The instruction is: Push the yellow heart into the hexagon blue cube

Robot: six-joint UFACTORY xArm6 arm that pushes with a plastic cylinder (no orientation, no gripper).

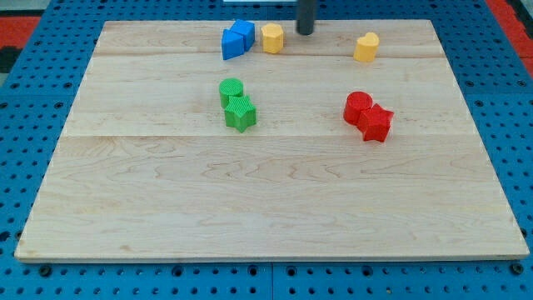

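I see my tip (306,32), the lower end of the straight dark rod, standing near the view's top edge of the pale wooden table (266,200). There is no hand on this arm, only the rod, so it holds nothing and has nothing to open or close.

The yellow heart block (366,47) lies toward the view's upper right, to the right of my tip and a little below it, apart from it. A second yellow block (272,38), which looks hexagonal, sits to the left of my tip and just beside it; I cannot tell whether they touch.

The blue blocks (237,39) sit immediately left of that yellow hexagonal block. They look like two pieces pressed together, though I cannot make out their exact shapes. The yellow hexagonal block appears to touch or nearly touch them.

Lower down, left of centre, a green cylinder block (231,88) touches a green star-like block (241,113) below it. On the right, a red cylinder block (358,106) touches a red star-like block (376,123).

The table rests on a blue perforated surface (33,167).
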